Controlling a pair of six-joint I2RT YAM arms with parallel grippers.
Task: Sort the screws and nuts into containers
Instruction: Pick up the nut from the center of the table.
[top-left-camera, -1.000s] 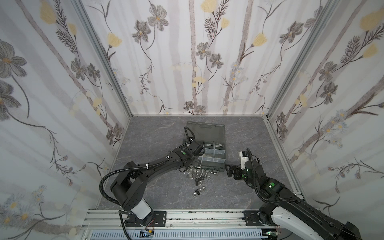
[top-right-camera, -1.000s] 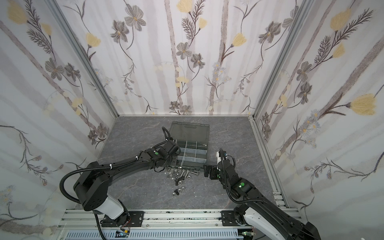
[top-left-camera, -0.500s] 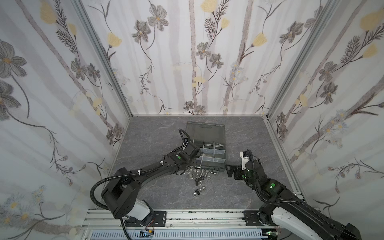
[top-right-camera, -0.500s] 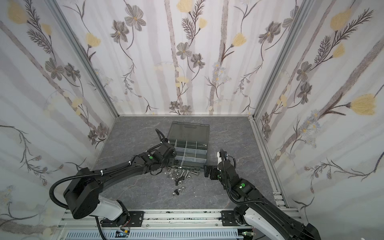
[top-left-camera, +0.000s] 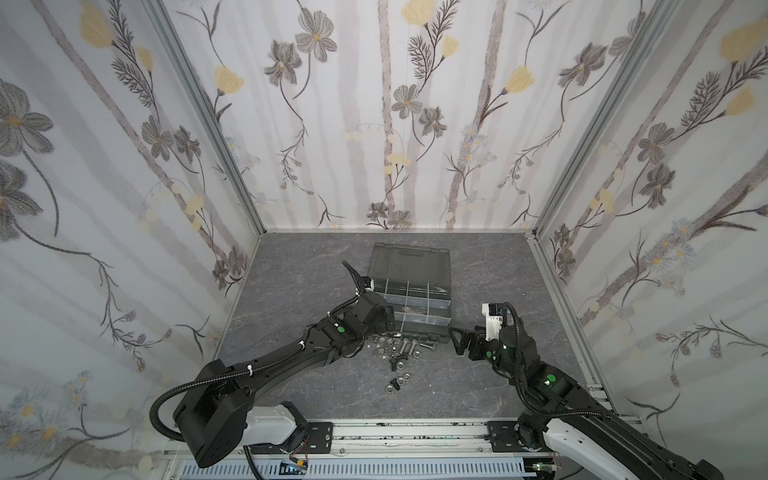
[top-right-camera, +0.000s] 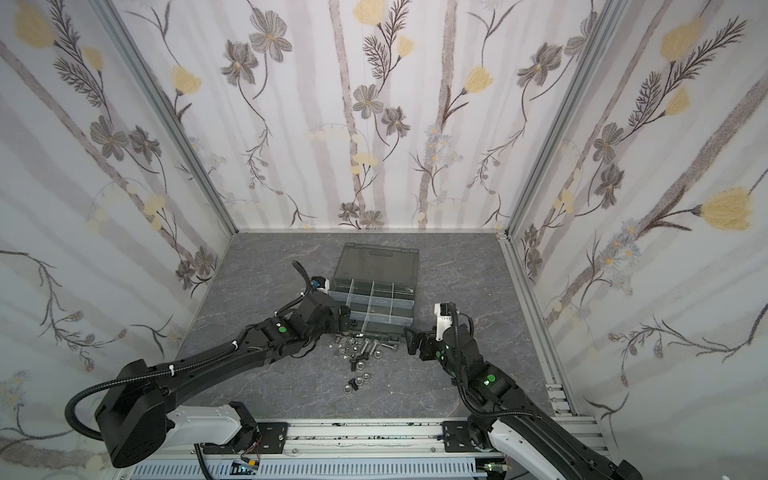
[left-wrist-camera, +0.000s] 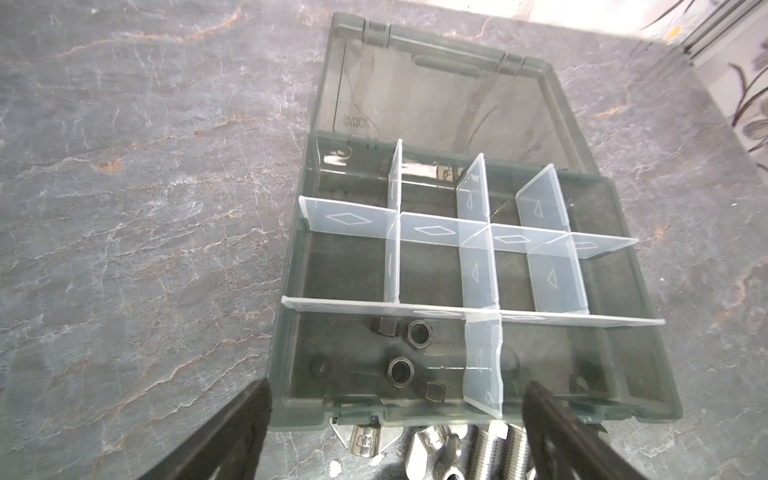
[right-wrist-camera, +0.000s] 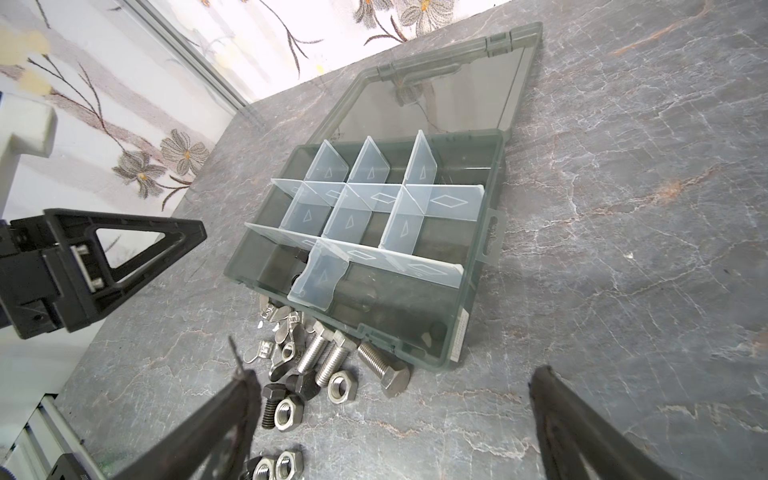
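Screws (right-wrist-camera: 328, 357) and nuts (right-wrist-camera: 341, 386): loose pile on worktop (right-wrist-camera: 623, 208) against organiser case (right-wrist-camera: 492, 237) front, between left end effector (left-wrist-camera: 399, 390) and right end effector (right-wrist-camera: 392, 378), both spread, empty. Two black nuts (left-wrist-camera: 419, 334), plus two dark pieces (left-wrist-camera: 435, 392) hard to identify, in compartment (left-wrist-camera: 332, 353) just ahead of left end effector. Silver piece (left-wrist-camera: 365, 438) stamped "M1", remainder unclear, cut off. Lid (left-wrist-camera: 436, 104) embossing illegible.

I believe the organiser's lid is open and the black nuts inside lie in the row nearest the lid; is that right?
Not quite. The lid is open, but the black nuts lie in the row farthest from it, as the left wrist view shows.
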